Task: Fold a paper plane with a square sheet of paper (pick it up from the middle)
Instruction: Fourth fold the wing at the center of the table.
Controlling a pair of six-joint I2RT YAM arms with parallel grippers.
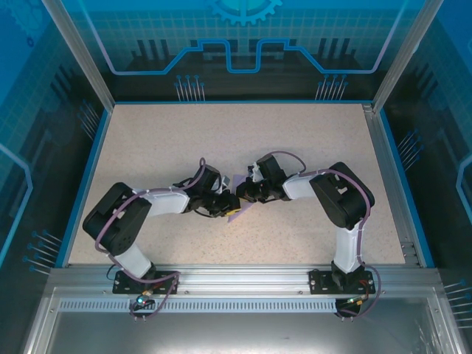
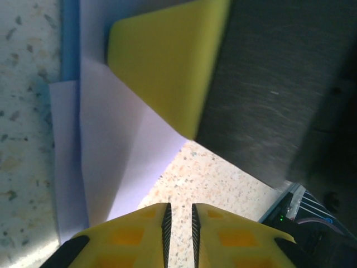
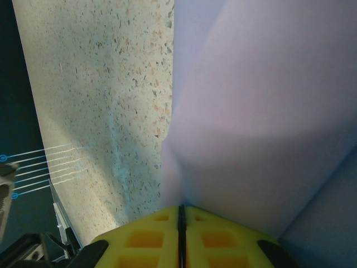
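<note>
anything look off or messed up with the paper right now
Nothing torn or spilled. The lavender paper is partly folded, and in the left wrist view one layer sticks out past the other along one edge, so the fold looks uneven. The right claw is shut on it; the left claw is slightly open, holding nothing.

In the top view the left arm (image 1: 140,214) stands on its base at 7 o'clock, elbow out toward 9, forearm reaching toward 3. The right arm (image 1: 341,199) stands up from 5 o'clock, its forearm pointing to 9. The left gripper (image 1: 221,208) and the right gripper (image 1: 248,193) meet nearly tip to tip at the middle. The left jaws stand a narrow slit apart with nothing between them. The right jaws are pressed together, seemingly pinching the paper (image 3: 251,111) at its edge.
</note>
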